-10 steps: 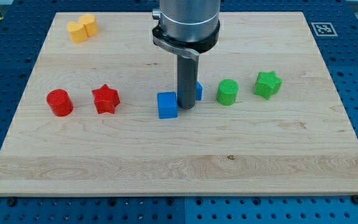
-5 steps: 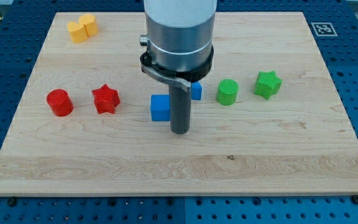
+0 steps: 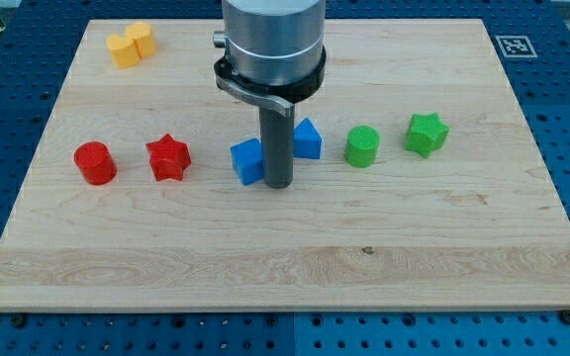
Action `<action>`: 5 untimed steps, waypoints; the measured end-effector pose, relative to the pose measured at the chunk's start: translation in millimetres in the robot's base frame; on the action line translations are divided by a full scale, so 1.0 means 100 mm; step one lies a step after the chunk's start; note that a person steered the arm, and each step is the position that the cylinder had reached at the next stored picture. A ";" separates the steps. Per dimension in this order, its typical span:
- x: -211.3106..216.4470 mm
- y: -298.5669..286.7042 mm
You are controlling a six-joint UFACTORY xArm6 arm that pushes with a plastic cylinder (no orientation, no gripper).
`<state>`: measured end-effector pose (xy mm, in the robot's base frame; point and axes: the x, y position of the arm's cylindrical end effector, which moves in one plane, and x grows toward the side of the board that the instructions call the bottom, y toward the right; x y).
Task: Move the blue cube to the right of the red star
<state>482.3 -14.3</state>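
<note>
The blue cube (image 3: 248,161) has slid left toward the red star (image 3: 168,157); my tip (image 3: 280,184) touches its right side. My gripper shows; no writing is readable.

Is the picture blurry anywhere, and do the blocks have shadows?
In the camera view, everything looks sharp: the wooden board, the blue cube and the red star-shaped block have crisp edges. The light is soft and even, so the blocks cast only faint shadows. A dull shine shows on the metal arm. My tip sits just at the view's right of the blue cube.
</note>
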 end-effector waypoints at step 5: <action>-0.06 -0.14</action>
